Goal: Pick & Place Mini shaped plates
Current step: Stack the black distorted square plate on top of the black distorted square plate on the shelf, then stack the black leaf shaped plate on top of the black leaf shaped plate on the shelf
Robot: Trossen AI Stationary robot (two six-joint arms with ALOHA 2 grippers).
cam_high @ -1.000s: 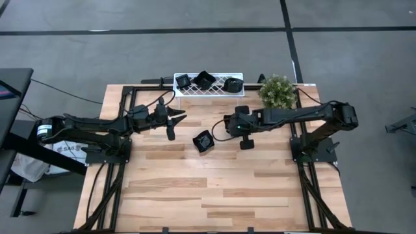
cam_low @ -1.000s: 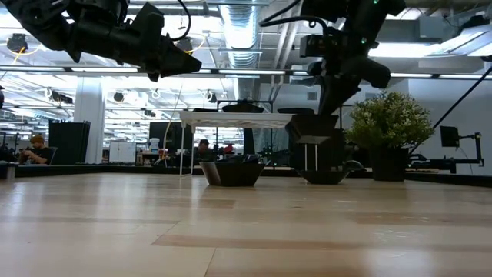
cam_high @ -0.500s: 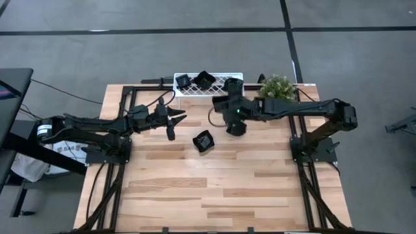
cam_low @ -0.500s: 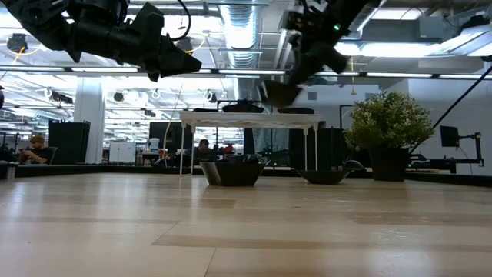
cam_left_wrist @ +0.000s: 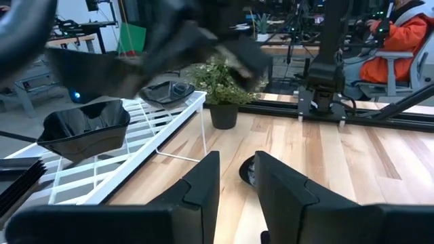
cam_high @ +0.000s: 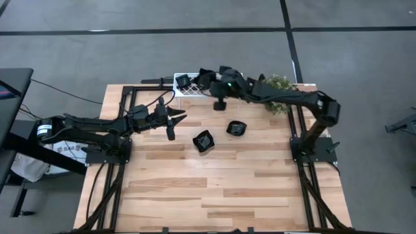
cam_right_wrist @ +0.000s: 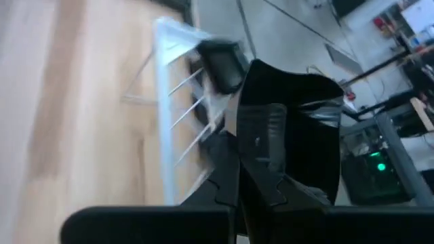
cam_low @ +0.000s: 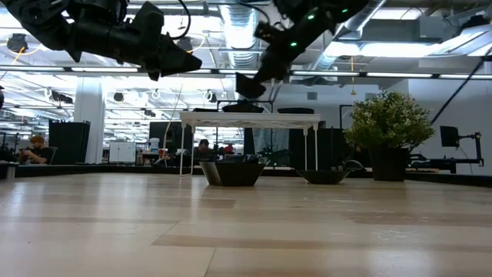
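Wooden tabletop (cam_high: 214, 175), white lattice rack (cam_high: 188, 91) at its far edge.
My right gripper (cam_high: 220, 103) hangs over the rack, jaws clamped on the rim of a black mini plate (cam_right_wrist: 291, 129), edge-on, probably to slot it beside the dishes there. Two more plates (cam_high: 203, 141) lie mid-table. My left gripper (cam_high: 174, 119) waits nearby, fingers slightly apart, holding nothing.

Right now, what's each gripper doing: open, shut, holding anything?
Left gripper: open, empty, above the table.
Right gripper: shut on a plate, over the rack.
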